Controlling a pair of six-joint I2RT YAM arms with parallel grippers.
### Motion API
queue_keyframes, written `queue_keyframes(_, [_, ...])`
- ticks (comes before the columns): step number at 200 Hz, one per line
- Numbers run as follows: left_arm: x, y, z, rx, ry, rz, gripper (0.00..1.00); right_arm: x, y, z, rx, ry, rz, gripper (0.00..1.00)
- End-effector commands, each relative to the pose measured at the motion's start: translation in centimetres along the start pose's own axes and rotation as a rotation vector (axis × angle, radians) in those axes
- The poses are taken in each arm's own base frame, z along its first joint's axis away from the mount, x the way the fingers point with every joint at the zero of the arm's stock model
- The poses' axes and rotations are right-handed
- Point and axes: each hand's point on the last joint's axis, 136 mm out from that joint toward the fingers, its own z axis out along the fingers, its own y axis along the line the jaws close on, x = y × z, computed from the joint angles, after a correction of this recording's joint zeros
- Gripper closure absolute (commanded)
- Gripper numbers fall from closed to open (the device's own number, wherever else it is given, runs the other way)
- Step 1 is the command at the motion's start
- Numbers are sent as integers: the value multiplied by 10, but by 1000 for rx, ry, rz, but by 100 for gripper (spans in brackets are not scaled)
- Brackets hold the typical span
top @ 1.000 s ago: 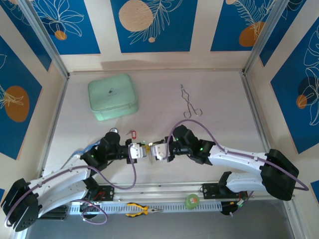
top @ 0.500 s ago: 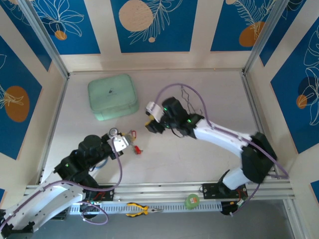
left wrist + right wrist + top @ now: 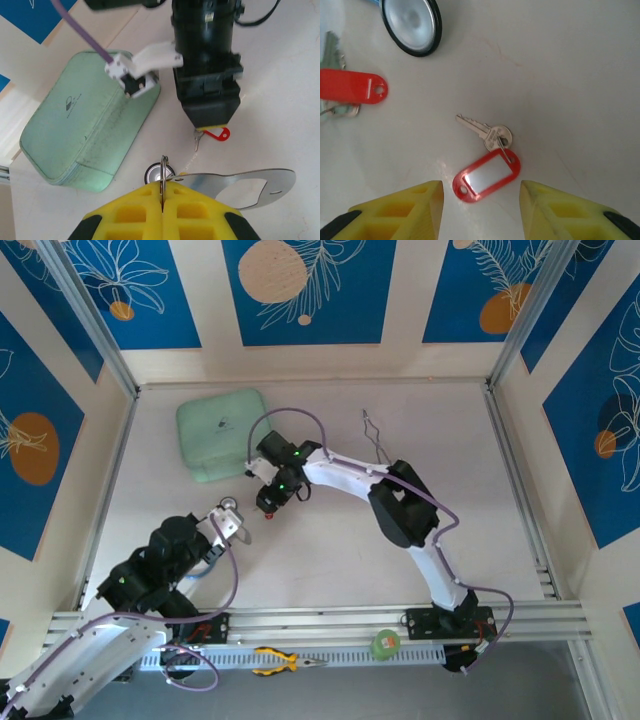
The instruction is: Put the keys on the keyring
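My right gripper [image 3: 480,200] hangs open just above a silver key with a red tag [image 3: 487,172] that lies flat on the table between its fingers, touching neither. A second red-tagged key [image 3: 350,86] lies to the upper left. From above, the right gripper [image 3: 270,500] points down in front of the green case. My left gripper [image 3: 162,184] is shut on the keyring [image 3: 240,182], a flat grey metal loop that sticks out to the right of the yellow fingers, with a thin wire ring pinched edge-on between them. It sits at the table's left [image 3: 230,520].
A mint green case [image 3: 225,433] lies at the back left, close to the right gripper. A round silver disc with a black rim [image 3: 412,25] lies by the keys. Thin silver tongs [image 3: 380,445] lie at the back. Yellow-handled pliers [image 3: 285,660] and a green roll [image 3: 385,643] sit on the front rail.
The two grippers have parted from the table's middle. The right arm swung back and left over a red-tagged key and opened. The left arm drew back left, still shut.
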Motion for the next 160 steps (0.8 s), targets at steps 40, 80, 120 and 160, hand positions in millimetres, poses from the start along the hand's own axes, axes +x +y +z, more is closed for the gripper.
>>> queue_keyframes(40, [-11, -1, -4, 20, -57, -23, 100, 3, -7, 21, 72, 92, -24, 60])
queue_keyframes(80, [-12, -3, -2, 29, -59, -21, 100, 1, -11, 22, 104, 98, -36, 65])
queue_keyframes(120, [-11, -6, -1, 42, -57, -17, 100, -15, -1, -3, 103, 28, -53, 64])
queue_keyframes(160, [-11, -10, 2, 59, -57, -13, 100, -11, -24, 2, 152, 54, -13, 57])
